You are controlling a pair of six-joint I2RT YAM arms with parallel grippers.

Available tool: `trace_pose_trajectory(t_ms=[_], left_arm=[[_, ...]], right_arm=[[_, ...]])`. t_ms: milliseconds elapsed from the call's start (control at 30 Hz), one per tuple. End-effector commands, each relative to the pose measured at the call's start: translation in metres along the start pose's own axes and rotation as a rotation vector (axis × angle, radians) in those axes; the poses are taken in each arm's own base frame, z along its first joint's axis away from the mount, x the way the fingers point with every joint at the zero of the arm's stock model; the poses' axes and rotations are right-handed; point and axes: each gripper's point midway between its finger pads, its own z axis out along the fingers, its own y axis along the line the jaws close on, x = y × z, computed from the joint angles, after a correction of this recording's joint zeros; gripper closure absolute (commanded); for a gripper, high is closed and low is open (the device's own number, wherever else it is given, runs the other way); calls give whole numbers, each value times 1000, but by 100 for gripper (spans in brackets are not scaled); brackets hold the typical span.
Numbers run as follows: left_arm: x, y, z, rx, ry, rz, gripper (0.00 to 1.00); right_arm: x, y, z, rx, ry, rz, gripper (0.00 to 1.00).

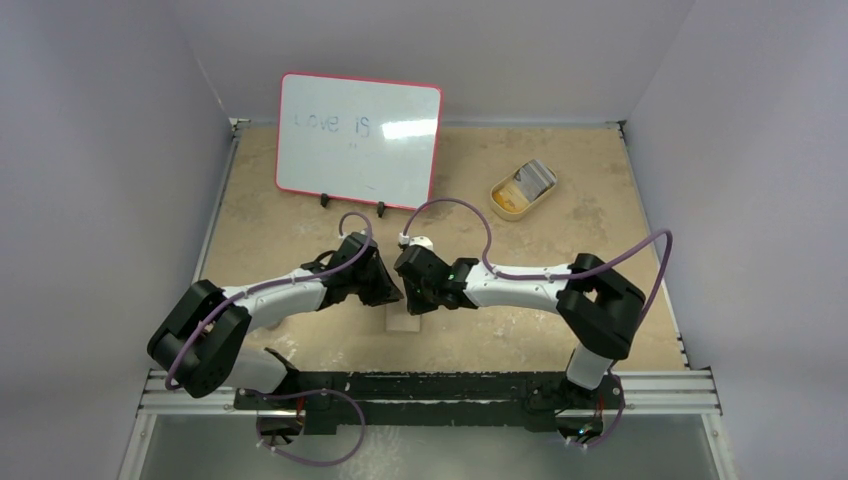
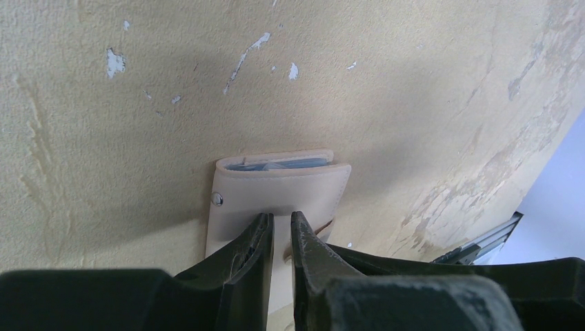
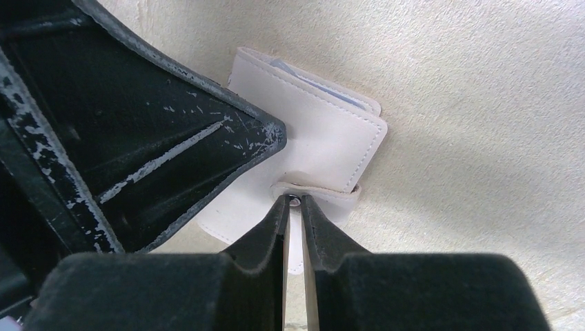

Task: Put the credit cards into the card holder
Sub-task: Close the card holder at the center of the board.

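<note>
The card holder [image 2: 276, 189] is a pale tan wallet lying folded shut on the table, with a metal snap stud on its cover. Bluish-grey credit cards [image 2: 283, 163] peek out of its far edge, and they also show in the right wrist view [image 3: 314, 81]. My left gripper [image 2: 279, 219] is shut to a narrow gap, its tips down on the wallet's cover. My right gripper [image 3: 294, 201] is shut, its tips at the snap tab [image 3: 324, 193] on the wallet's [image 3: 324, 138] side. In the top view both grippers [image 1: 392, 290] [image 1: 412, 290] meet over the wallet [image 1: 405, 322].
A red-rimmed whiteboard [image 1: 358, 140] stands at the back left. A tan oval dish [image 1: 497, 207] with something grey and white in it sits at the back right. The left gripper's black body [image 3: 159, 131] fills the left of the right wrist view.
</note>
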Motion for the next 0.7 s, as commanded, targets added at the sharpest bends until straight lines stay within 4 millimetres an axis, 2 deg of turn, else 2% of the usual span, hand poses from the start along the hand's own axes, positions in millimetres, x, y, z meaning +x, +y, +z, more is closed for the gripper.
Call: trace_pose_trajectory(t_ms=[0,200,667], left_arm=[[4,19,6,-67,-5,4,85],[5,19,5,-65,-5,5,85],[6,20,5,-63,-2,4,85]], right_arm=[[-13,9,3,-2,-37,-3,87],[-11,8,7,11,-26,12,88],[10,2,20,32,58,15,90]])
